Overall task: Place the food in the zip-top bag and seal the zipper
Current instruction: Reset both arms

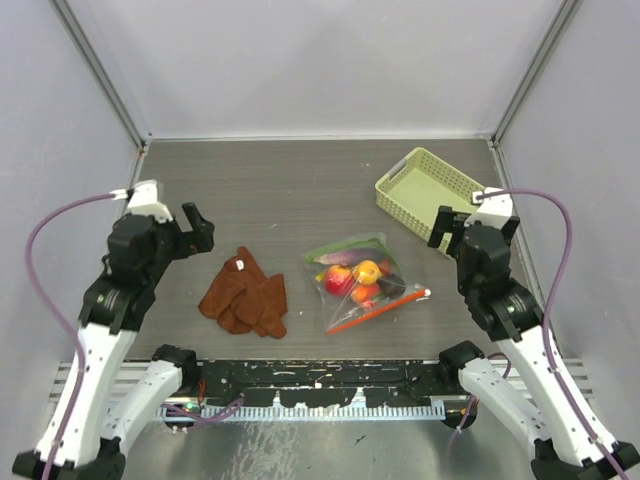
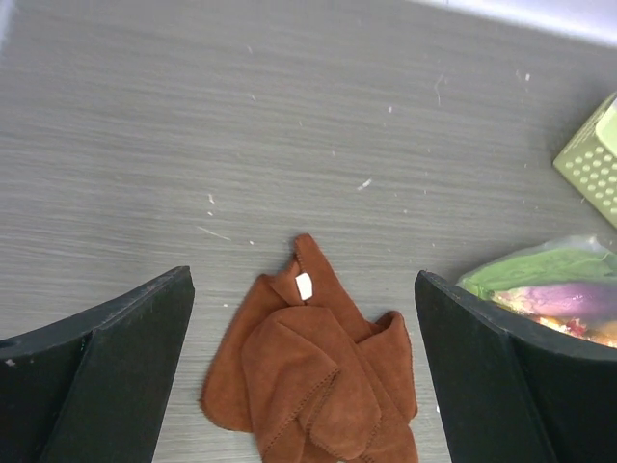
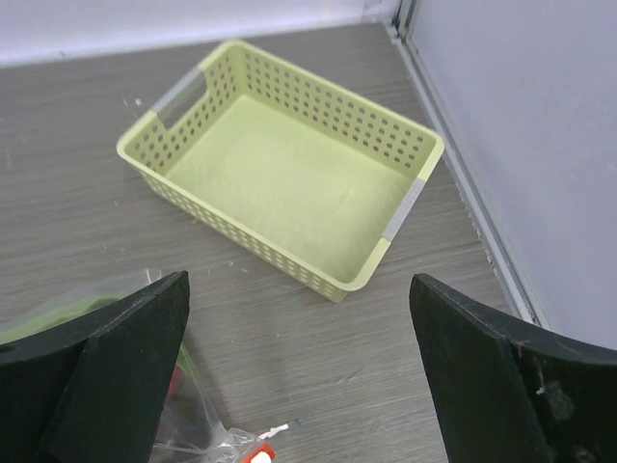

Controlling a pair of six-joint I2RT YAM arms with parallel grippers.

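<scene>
Flat grey wood-grain table top (image 1: 280,190), lightly scuffed; clear wrinkly plastic zip-top bag (image 1: 372,292) is laid flat near the table's centre, right of middle, between a crumpled rust-brown soft cloth (image 1: 247,293) and the right arm; the bag is touched by neither claw. Toy food is seen through the film: long green leaves (image 1: 345,245) at the far end, a dark purple piece (image 1: 345,258), a rounded red apple (image 1: 338,280), an orange-yellow piece (image 1: 368,270); other pieces cannot be told apart. Thin straight orange-red zipper strip (image 1: 378,310) is run along the bag's near edge, long axis diagonal from near-left to far-right, small white tab (image 3: 275,429) at the right end; mouth is pointed toward the arm bases; whether it is sealed cannot be told. A pale green slotted rectangular plastic basket (image 1: 428,190) is set at the far right, apart from the bag. Left gripper (image 1: 198,228) is spread wide, raised over the cloth, nothing held; right gripper (image 1: 476,222) is spread wide, raised near the basket, nothing held.
</scene>
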